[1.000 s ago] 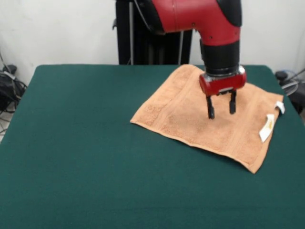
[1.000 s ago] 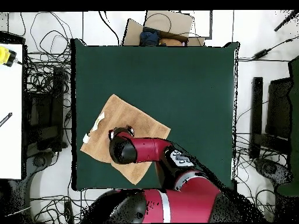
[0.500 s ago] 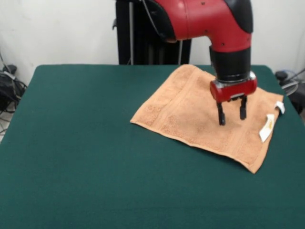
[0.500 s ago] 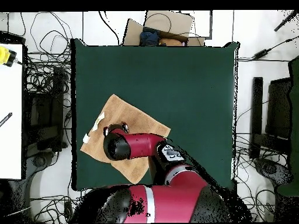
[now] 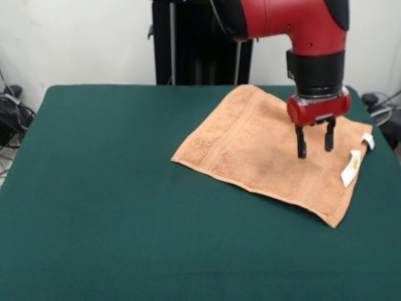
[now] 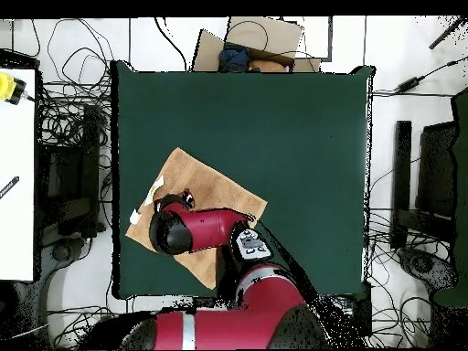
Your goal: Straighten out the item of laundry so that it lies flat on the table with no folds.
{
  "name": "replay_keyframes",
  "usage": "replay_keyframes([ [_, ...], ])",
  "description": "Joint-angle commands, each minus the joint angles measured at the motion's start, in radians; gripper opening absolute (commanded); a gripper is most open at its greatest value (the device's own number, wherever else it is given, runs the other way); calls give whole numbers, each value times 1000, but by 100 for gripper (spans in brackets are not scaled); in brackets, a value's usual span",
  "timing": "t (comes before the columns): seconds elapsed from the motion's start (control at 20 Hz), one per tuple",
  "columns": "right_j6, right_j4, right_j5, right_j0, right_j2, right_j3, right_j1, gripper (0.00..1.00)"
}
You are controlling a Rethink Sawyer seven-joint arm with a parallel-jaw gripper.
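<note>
The orange-tan towel (image 5: 263,147) lies spread flat on the green table (image 5: 113,207) at the right side of the front view, with white tags (image 5: 351,168) on its right edge. In the overhead view the towel (image 6: 206,192) sits at the table's lower left, partly hidden by the arm. My gripper (image 5: 315,147) hangs open and empty just above the towel's right part, close to the tags. In the overhead view the arm covers the gripper.
The robot's black pedestal (image 5: 188,50) stands behind the table's far edge. Cables and equipment (image 6: 69,174) lie on the floor around the table. A cardboard box (image 6: 251,46) sits beyond the table's top edge in the overhead view.
My gripper has moved to the right over the towel, toward the tagged edge, staying open. The towel has not moved.
</note>
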Motion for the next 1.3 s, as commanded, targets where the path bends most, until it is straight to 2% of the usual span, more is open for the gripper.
replay_keyframes([
  [0.05,198,30,-40,50,-82,-8,-40,100],
  [0.4,228,57,-54,100,-123,10,-47,100],
  [0.65,180,22,-105,53,-67,-111,135,100],
  [0.75,168,6,-119,34,-45,-137,175,100],
  [1.0,155,-1,-117,27,-35,-156,193,100],
  [1.3,156,9,-109,35,-44,-148,172,100],
])
